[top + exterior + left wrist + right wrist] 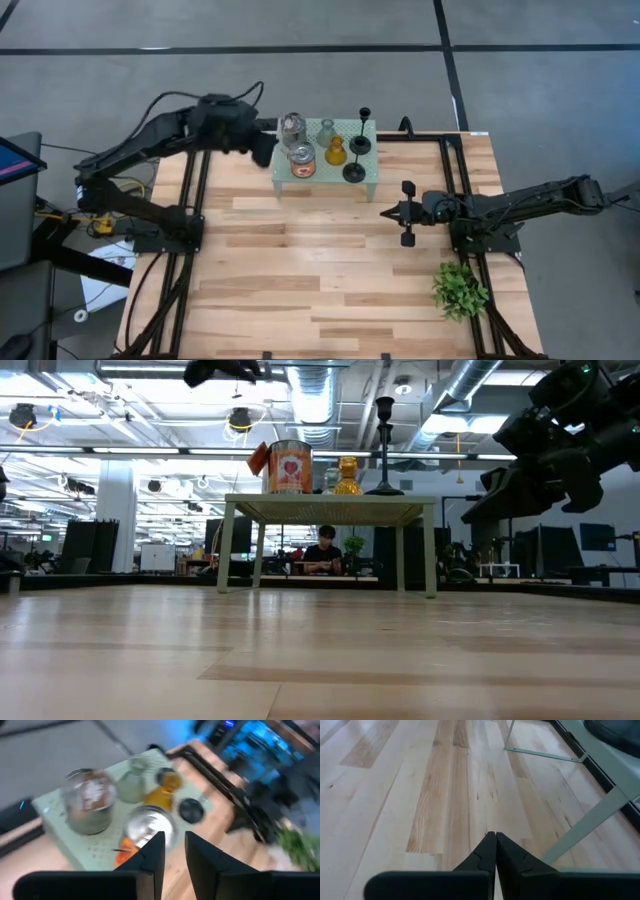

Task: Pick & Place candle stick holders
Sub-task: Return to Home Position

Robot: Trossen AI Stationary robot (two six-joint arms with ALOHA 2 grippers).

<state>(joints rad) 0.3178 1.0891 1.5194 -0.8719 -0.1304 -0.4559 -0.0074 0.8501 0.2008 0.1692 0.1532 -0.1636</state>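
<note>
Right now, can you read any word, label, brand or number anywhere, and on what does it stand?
Nothing can be read.
Red label on the orange-and-silver tin: print too small to read.
Display on the blue screen: blurred, unreadable.

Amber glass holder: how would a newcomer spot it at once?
At the wooden table's far edge stands a pale green mesh stand. The amber glass holder sits near its middle, beside the orange-and-silver tin. It alone is honey-yellow glass.

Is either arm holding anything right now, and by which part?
Nothing. The left gripper, by the mesh stand, has jaws apart, empty; the right gripper, over the table, has them shut.
</note>
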